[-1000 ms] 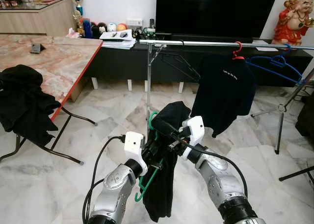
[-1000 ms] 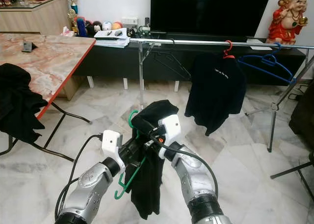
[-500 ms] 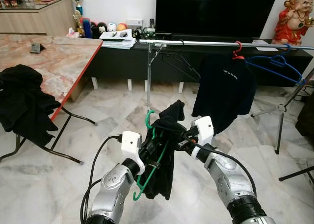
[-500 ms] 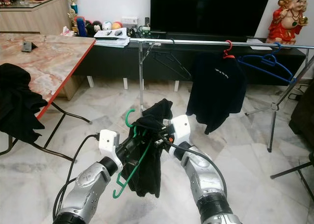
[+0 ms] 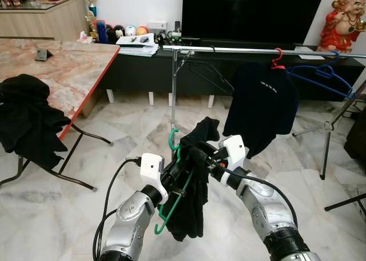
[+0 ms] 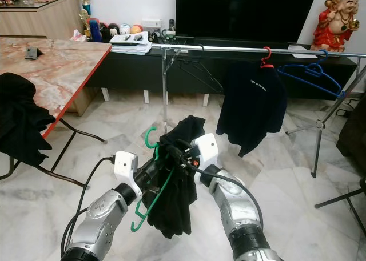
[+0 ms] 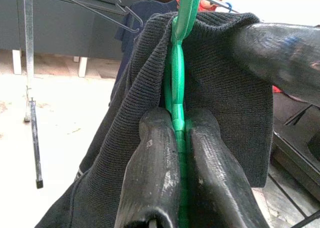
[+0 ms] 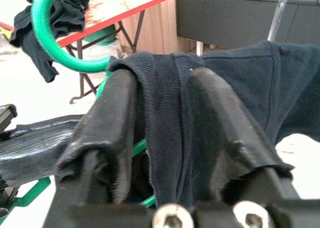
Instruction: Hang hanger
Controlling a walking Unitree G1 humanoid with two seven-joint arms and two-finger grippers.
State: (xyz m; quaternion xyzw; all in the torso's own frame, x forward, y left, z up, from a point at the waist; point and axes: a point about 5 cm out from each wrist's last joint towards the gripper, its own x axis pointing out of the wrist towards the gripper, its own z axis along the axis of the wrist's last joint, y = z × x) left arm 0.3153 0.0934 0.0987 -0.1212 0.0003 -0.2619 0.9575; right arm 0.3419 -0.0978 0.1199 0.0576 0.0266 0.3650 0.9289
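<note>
From the head cameras, the left gripper (image 5: 178, 171) and right gripper (image 5: 201, 156) met in front of the robot's chest, sharing a green plastic hanger (image 5: 174, 184) draped in a black knitted garment (image 5: 191, 201) — carried low, well short of the silver clothes rail (image 5: 257, 51) where a black T-shirt (image 5: 260, 109) hung on a red hanger, probably so the hook could be lifted on.

The left wrist view showed its fingers (image 7: 150, 168) closed tight on the green stem, likely steadying it.

The right wrist view showed its fingers (image 8: 107, 123) narrowed on a fold of knit — seemingly holding the cloth on the hanger beside the hook.
</note>
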